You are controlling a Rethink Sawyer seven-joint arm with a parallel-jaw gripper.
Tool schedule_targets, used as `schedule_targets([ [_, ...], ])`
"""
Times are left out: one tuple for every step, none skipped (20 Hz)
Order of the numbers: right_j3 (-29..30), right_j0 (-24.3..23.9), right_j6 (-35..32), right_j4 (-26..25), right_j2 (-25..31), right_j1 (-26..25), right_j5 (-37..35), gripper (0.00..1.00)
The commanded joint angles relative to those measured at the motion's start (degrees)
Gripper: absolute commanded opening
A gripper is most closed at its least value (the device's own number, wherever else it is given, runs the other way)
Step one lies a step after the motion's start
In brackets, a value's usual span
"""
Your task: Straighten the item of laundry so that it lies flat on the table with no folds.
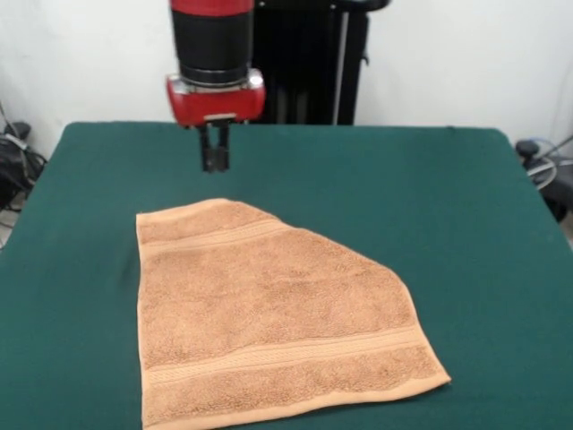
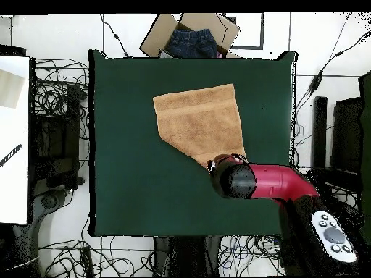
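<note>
The item of laundry (image 1: 269, 313) is an orange-tan towel lying on the green table (image 1: 466, 206), near its front edge. Three corners lie flat and band stripes run near the near and far edges. The far right corner is missing from the outline, leaving a long diagonal edge there, so that corner looks folded. From overhead the towel (image 2: 199, 119) shows the same slanted edge. My gripper (image 1: 215, 159) hangs well above the table, a little beyond the towel's far edge, fingers shut together and holding nothing. From overhead, the red arm (image 2: 268, 181) hides the gripper.
A cardboard box holding blue jeans (image 2: 192, 38) sits off the table's edge in the overhead view. Cables (image 2: 58, 94) lie on the floor around the table. A white surface (image 2: 14, 137) stands to one side.
</note>
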State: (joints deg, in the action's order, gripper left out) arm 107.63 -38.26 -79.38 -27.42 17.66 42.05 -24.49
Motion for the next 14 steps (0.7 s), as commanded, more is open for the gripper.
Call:
schedule_targets([
  [5.2, 3.3, -15.5, 2.0, -5.3, -3.5, 4.4, 0.0],
  [4.9, 3.0, -15.2, 1.7, -5.2, -4.4, 5.2, 0.0],
  [4.6, 2.6, -14.9, 1.4, -5.1, -5.3, 5.9, 0.0],
  [4.4, 2.3, -14.6, 1.1, -5.1, -6.2, 6.7, 0.0],
  [4.0, 1.7, -13.9, 0.8, -4.9, -7.0, 7.0, 0.0],
  [3.7, 1.2, -13.4, 0.7, -4.8, -7.9, 7.4, 0.0],
  [3.6, 1.1, -13.4, 0.5, -4.9, -8.5, 8.2, 0.0],
  [3.5, 0.9, -13.3, 0.4, -5.0, -9.1, 8.9, 0.0],
  [3.4, 1.0, -13.5, 0.4, -5.2, -9.6, 9.4, 0.0],
  [3.3, 1.1, -13.7, 0.5, -5.5, -10.0, 10.0, 0.0],
  [3.2, 1.2, -13.7, 0.6, -5.7, -10.0, 10.2, 0.0],
  [3.1, 1.4, -13.6, 0.6, -5.9, -10.1, 10.5, 0.0],
  [3.1, 1.4, -13.5, 0.6, -6.1, -10.3, 10.8, 0.0],
  [3.1, 1.4, -13.4, 0.6, -6.3, -10.4, 11.2, 0.0],
])
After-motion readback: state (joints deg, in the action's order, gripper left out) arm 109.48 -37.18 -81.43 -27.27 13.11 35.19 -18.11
